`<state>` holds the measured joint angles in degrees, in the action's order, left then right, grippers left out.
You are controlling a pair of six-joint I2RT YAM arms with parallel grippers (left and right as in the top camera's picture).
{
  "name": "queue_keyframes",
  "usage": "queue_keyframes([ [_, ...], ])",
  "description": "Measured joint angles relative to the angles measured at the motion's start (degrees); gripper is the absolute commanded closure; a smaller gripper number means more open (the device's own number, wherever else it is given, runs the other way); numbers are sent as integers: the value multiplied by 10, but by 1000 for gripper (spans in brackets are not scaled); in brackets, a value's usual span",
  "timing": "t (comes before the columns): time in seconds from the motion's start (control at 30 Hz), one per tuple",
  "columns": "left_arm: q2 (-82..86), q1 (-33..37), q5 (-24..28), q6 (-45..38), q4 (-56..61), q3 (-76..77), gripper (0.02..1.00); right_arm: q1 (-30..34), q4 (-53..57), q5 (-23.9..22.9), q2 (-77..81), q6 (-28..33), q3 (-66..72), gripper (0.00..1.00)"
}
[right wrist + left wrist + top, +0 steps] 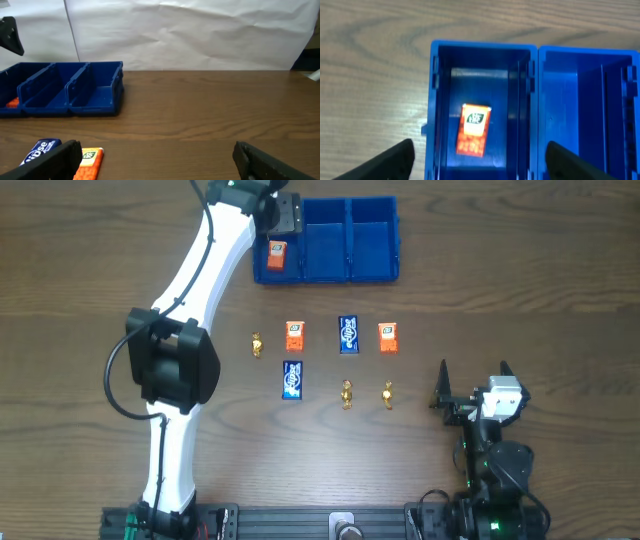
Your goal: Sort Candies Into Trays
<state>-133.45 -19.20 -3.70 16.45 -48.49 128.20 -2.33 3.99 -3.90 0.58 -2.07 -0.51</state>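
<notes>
Wood table (540, 290), orange candy box (473, 129), blue tray (434, 100)

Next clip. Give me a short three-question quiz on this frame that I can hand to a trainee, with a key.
1. True or false: the left compartment of the tray holds an orange box.
2. How many gold candies lie on the table?
3. Choose one. The left gripper is: A) shut; B) open above the tray; C) open, resting on the table.

Key: 1 true; 2 three; 3 B.
</notes>
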Motion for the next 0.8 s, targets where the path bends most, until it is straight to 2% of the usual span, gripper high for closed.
queue_keyframes([
  [0.1, 102, -19, -1, 18, 36, -136, 134, 0, 0, 0, 0, 0, 0, 3],
  [0.23, 304, -97, 0, 63, 120, -375, 137, 0, 0, 0, 0, 0, 0, 3],
  [0.37, 273, -136, 0, 99, 186, -519, 163, 0, 0, 0, 0, 0, 0, 3],
  [0.5, 211, -138, 6, 123, 188, -566, 176, 0, 0, 0, 0, 0, 0, 3],
  [0.57, 203, -138, 8, 125, 190, -566, 283, 0, 0, 0, 0, 0, 0, 3],
  [0.67, 198, -137, 8, 130, 192, -565, 568, 0, 0, 0, 0, 0, 0, 3],
  [0.7, 198, -137, 8, 133, 194, -564, 634, 0, 0, 0, 0, 0, 0, 3],
  [0.8, 196, -136, 8, 134, 202, -563, 678, 0, 0, 0, 0, 0, 0, 5],
])
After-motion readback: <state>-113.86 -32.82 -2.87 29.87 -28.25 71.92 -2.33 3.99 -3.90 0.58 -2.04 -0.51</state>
